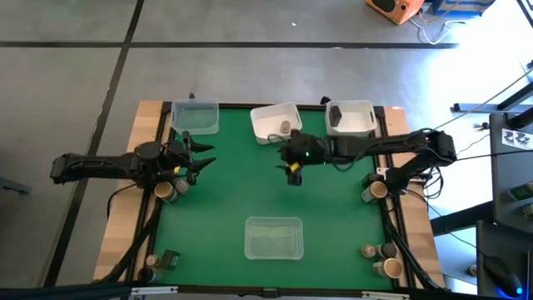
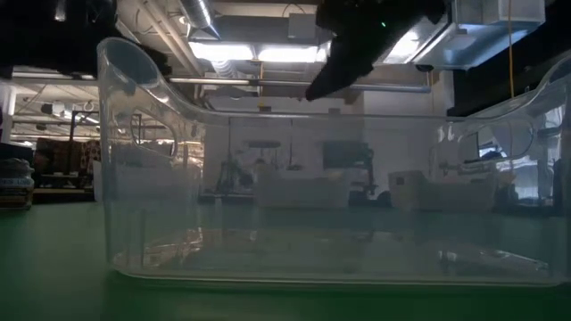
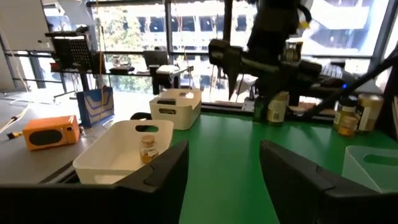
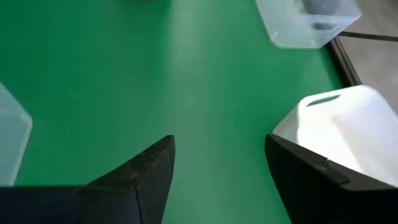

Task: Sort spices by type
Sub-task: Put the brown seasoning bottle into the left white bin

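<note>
Small round spice jars stand in groups on the table. One pale-topped jar (image 1: 285, 127) (image 3: 148, 149) sits inside the middle white tray (image 1: 275, 123). Others stand at the left edge (image 1: 165, 191), the right edge (image 1: 372, 190) and the near right corner (image 1: 386, 267). My left gripper (image 1: 204, 157) (image 3: 224, 162) hovers open over the mat's left part, level, facing right. My right gripper (image 1: 293, 173) (image 4: 221, 143) is open above the mat's middle, just near of the white tray, slanting down. Nothing lies between either pair of fingers.
A clear tray (image 1: 196, 117) is at the far left and a second white tray (image 1: 351, 118) with a dark item inside is at the far right. Another clear tray (image 1: 273, 237) (image 2: 321, 178) lies near the front centre. Bare green mat (image 1: 233, 192) spreads between them.
</note>
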